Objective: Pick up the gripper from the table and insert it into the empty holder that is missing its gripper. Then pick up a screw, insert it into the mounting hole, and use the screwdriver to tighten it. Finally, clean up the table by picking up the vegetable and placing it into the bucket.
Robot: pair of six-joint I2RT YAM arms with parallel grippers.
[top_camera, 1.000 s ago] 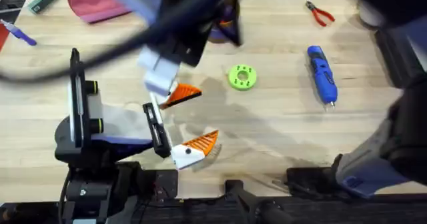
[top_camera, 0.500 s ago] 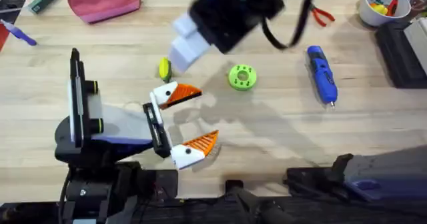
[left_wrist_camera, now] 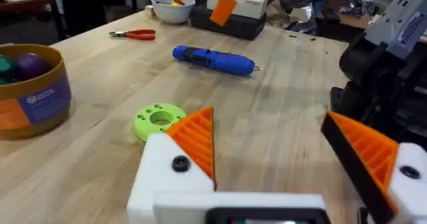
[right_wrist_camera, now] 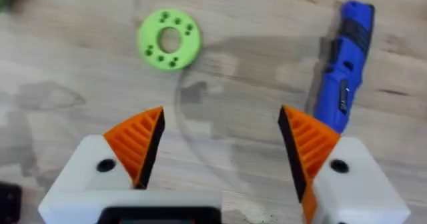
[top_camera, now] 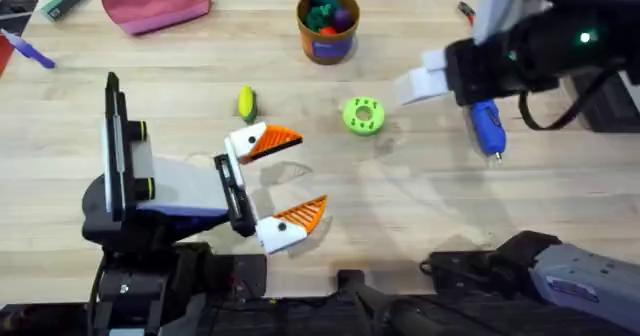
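My right jaws [right_wrist_camera: 217, 151] hung wide open and empty above the counter [top_camera: 420, 206], the two orange ribbed pads [right_wrist_camera: 137, 141] well apart, with the blue electric screwdriver [right_wrist_camera: 347, 64] lying just beyond one pad and the round green disc [right_wrist_camera: 169, 39] beyond the other. From overhead the right arm was at the far right of the counter, directly over the screwdriver [top_camera: 484, 126], which lay flat with its thin tip pointing toward my bases; I judged I was moving quickly across the counter because tightening the screw was the step in hand and the tool had to be taken first. My left jaws [left_wrist_camera: 280, 164] hung above the middle of the counter, also spread and holding nothing; both white finger mounts carried orange wedges, each with a dark screw hole showing, so the holder [top_camera: 243, 140] appeared already filled with its orange gripper finger [top_camera: 275, 141]. I could not tell whether a screw sat in the hole. The left arm hung still, I supposed, to present that mount steadily for the driver. The small yellow-and-green toy vegetable [top_camera: 246, 103] lay on the counter just beyond the left jaws, not yet cleared, and the orange-brown bucket [top_camera: 328, 26] stood upright near the far edge, already holding some coloured toys. The red-handled pliers [left_wrist_camera: 133, 33] lay farther off, untouched.
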